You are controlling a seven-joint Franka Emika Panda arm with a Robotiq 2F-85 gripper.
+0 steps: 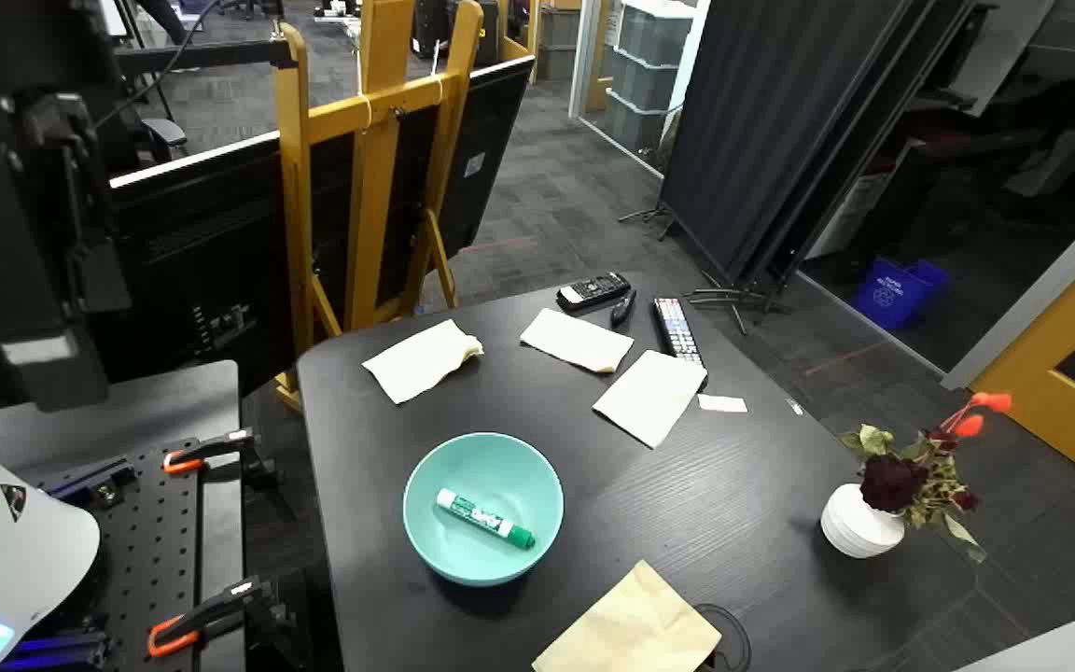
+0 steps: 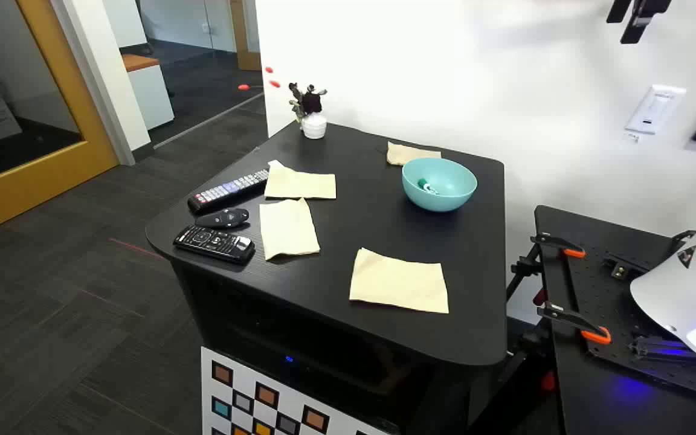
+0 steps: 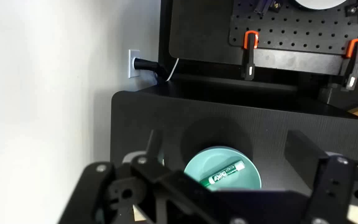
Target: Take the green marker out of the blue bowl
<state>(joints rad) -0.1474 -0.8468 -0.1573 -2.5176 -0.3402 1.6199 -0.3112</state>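
The green marker (image 1: 484, 519) lies in the blue bowl (image 1: 500, 467) on the black table, its white end up against the bowl's side. In another exterior view only part of the marker (image 2: 425, 186) shows inside the bowl (image 2: 438, 202). In the wrist view the marker (image 3: 224, 174) lies slanted in the bowl (image 3: 208, 159), and my gripper hides its green cap end and the bowl's lower part. My gripper (image 3: 225, 138) is wide open and empty, high above the table. Its fingertips also show at the top of an exterior view (image 2: 624, 27), well apart from the bowl.
Several folded cream napkins (image 1: 651, 397) lie around the bowl. Two remotes (image 1: 677, 329) (image 1: 593, 289) and a small black device (image 1: 623, 308) lie at the table's far end. A white vase with flowers (image 1: 859, 521) stands near an edge. A white wall (image 2: 444, 72) borders the table.
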